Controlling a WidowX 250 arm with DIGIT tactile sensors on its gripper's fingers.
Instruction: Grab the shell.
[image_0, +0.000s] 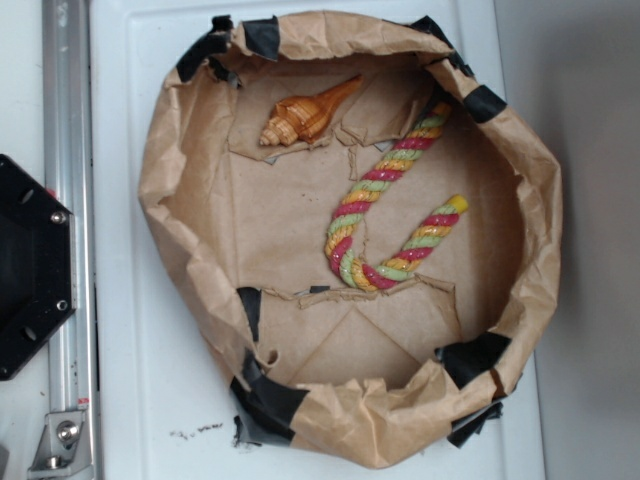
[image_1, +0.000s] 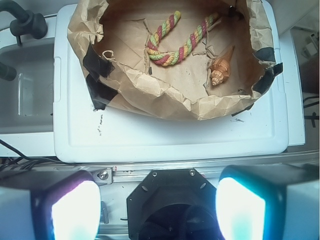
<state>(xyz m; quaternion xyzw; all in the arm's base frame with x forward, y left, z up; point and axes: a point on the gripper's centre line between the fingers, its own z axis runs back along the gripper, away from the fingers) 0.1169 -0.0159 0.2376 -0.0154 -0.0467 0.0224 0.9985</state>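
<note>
The shell (image_0: 305, 112) is seen lying at the upper middle of the paper-lined bowl (image_0: 180, 150). The rope (image_0: 385, 215) is curled at its right. The gripper (image_1: 157, 200) is held with jaws released, well apart from both.

The shell (image_0: 303, 114) is glossy orange-brown with a cream ridged spire. The rope (image_0: 385, 215) twists in red, yellow and green stripes. The paper nest (image_0: 175, 160) is plain brown, patched with black tape (image_0: 270, 400), on a white lid (image_0: 130, 380).

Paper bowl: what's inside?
Inside the paper bowl: the shell and a twisted rope, lying apart on the brown-paper floor. Whatever is under the paper lining is hidden.
</note>
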